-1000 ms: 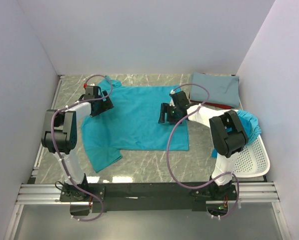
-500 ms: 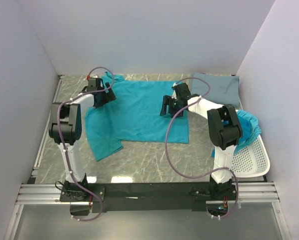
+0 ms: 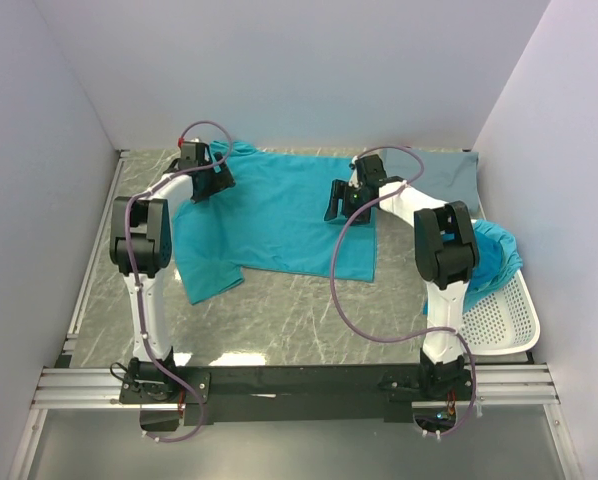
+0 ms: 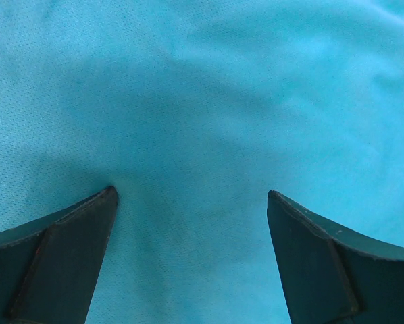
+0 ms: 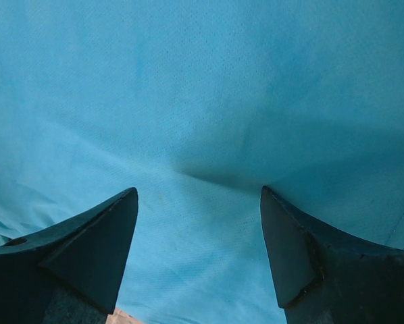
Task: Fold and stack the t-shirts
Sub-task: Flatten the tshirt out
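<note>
A teal shirt [image 3: 279,215] lies spread flat on the far half of the table [image 3: 299,310], one sleeve trailing toward the near left. The left pincer [image 3: 211,185] is down on its far left shoulder, and the right pincer [image 3: 335,205] is down near its right edge. In both wrist views the fingers [image 4: 53,256] stand wide apart, nothing clamped, with teal cloth filling the gap between them. A folded grey-blue shirt [image 3: 444,175] sits in the far right corner, just beside the spread one. At the right edge a white basket [image 3: 509,320] holds a teal bundle [image 3: 494,245].
</note>
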`<state>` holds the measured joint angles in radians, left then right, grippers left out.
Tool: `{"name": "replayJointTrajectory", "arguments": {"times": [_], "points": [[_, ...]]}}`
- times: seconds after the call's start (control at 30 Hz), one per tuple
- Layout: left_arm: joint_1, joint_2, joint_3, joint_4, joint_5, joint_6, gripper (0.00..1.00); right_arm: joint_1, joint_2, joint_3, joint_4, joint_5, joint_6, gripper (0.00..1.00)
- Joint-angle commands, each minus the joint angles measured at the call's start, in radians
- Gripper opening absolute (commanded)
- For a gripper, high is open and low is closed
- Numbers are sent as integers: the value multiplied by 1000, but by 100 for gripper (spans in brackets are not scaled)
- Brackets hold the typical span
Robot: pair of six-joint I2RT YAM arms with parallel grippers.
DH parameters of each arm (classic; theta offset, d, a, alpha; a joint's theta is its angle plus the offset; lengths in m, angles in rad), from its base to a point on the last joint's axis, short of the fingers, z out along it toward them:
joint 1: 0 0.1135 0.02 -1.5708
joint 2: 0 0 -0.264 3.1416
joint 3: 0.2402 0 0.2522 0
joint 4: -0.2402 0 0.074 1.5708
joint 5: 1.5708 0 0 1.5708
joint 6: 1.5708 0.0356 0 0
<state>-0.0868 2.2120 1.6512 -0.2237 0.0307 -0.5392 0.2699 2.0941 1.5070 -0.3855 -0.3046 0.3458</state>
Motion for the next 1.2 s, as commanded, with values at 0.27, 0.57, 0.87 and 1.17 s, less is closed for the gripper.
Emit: {"name": "replayJointTrajectory", "arguments": {"times": [0.27,0.57,0.87,1.17], "points": [[-43,-158,-89,56,-96,38,98,-11,-16,79,20,-102,-45,78],[-169,-590,-483,40,-507,-54,99,-9,-98,9,92,-177,-42,76],[-269,-988,-896,-140,-653,-352,93,-9,-213,-131,177,-205,-34,75],[-338,-1187,-1034,-399,-695,-631,89,-31,-278,-241,238,-208,-22,75]]}}
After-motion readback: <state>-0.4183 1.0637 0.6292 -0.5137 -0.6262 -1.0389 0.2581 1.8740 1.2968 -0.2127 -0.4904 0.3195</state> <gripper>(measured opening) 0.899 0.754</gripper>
